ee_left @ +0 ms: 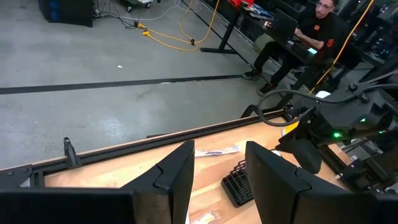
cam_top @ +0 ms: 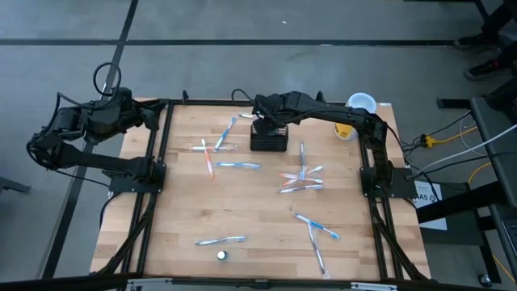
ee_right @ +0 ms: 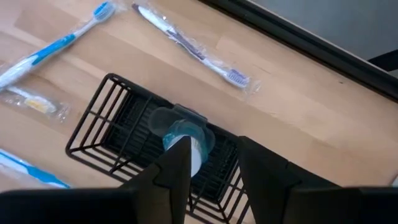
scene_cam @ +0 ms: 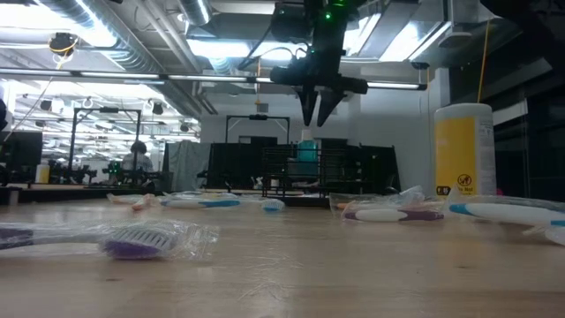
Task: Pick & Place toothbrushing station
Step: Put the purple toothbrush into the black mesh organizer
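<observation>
From where I stand this job looks barely begun. One blue-and-white piece (ee_right: 185, 138) stands upright inside the toothbrushing station (ee_right: 98, 119), the low black wire caddy. Nearly everything else lies loose on the worktop (cam_top: 258, 212). The right claw (ee_right: 211, 152) hangs straight above the caddy with its fingers spread and nothing between them, and the upright piece sits right under one fingertip. Whether it has only just let go I cannot say. The left claw (ee_left: 217, 155) waits folded well off to the far side of the right claw, at the worktop's rear corner. It is spread too and carries nothing. Now the count. There is one caddy directly beneath the right claw, with one piece in it. There is one yellow canister (cam_top: 347, 128) with a white lid a little way behind the right claw's arm. There are roughly eleven wrapped toothbrushes (cam_top: 238, 164). A few lie just beside the caddy and a tangled bunch sits a short way forward of the claw, where I cannot separate them cleanly. Three more lie well away toward the front edge. One small white bit (cam_top: 221, 255) also lies down there, too small to name. I judge that almost all the gathering is still to do.
</observation>
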Robot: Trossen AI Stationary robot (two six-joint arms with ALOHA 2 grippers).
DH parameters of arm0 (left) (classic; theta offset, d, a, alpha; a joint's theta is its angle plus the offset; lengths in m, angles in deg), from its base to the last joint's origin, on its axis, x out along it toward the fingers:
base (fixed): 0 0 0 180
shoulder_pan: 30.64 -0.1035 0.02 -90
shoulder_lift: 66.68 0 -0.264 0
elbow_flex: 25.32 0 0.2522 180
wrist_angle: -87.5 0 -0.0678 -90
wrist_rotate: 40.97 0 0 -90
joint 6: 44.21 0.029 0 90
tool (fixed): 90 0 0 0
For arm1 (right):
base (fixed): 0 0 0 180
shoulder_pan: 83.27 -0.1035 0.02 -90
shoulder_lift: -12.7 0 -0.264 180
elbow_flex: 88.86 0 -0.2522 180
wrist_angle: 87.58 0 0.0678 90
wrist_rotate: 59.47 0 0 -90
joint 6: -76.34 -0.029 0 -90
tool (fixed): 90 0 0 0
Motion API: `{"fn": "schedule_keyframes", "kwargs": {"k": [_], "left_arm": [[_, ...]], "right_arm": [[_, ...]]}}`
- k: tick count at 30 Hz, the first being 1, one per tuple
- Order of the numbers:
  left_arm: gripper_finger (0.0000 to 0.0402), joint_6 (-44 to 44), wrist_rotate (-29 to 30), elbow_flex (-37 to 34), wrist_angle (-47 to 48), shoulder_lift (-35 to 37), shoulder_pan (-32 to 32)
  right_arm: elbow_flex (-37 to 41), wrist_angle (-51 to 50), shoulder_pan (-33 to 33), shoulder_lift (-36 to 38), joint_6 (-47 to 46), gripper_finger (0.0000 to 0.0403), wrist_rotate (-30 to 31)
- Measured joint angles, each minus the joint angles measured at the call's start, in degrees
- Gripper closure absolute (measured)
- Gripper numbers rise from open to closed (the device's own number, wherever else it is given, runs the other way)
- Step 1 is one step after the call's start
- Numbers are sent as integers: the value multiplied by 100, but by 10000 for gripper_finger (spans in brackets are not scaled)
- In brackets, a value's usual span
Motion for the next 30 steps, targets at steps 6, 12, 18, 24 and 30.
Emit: {"fn": "schedule_keyframes", "kwargs": {"k": [6,12,18,24,30], "left_arm": [[263,0,0,0,0,0,-1],[263,0,38,0,-2,0,-1],[263,0,86,0,-2,0,-1],[263,0,106,2,-2,0,-1],[263,0,107,1,-2,0,-1]], "right_arm": [[-2,-105,11,0,71,270,-14],[-2,-120,11,2,85,270,-30],[-2,-56,11,2,85,270,-100],[-2,-17,-2,2,85,270,-125],[-4,9,0,-42,127,270,-166]]}}
